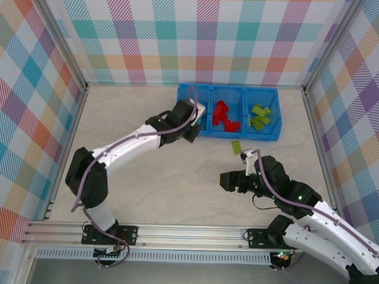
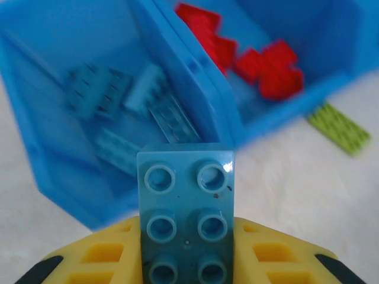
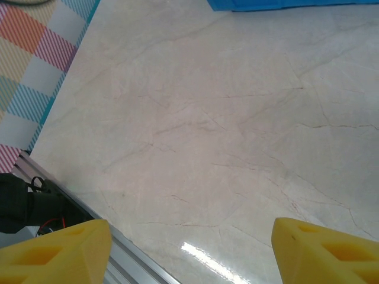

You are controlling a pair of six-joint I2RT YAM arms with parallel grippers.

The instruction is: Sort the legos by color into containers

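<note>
A: The left gripper [image 2: 186, 251] is closed tight on a blue brick [image 2: 186, 195]. We see the brick clamped between the yellow fingers [image 2: 100, 257], its studs facing the wrist camera. In the top view the gripper sits at the near edge of the tray [image 1: 258, 135], at the left compartment [image 2: 53, 53].

B: Agreed. We note other blue bricks [image 2: 95, 92] lying in that compartment, red bricks [image 1: 224, 115] in the middle one and lime green bricks [image 1: 260, 116] in the right one. The destination is correct. Is the held brick past the near wall?

A: We cannot tell. The wrist view shows the compartment floor just beyond the brick's far end. We recommend carrying the brick a little farther, until it hangs over the compartment floor and left of the divider beside the red bricks. It should then be lowered before the jaws open, so that it does not bounce out.

B: And the right gripper [image 1: 225, 179]?

A: Its jaws stand apart with nothing between them, over bare table [image 3: 225, 118], apart from the tray on its far side. One loose lime green brick [image 1: 237, 146] lies on the table just near of the tray. We judge it the next pick, once the left arm is clear.
</note>
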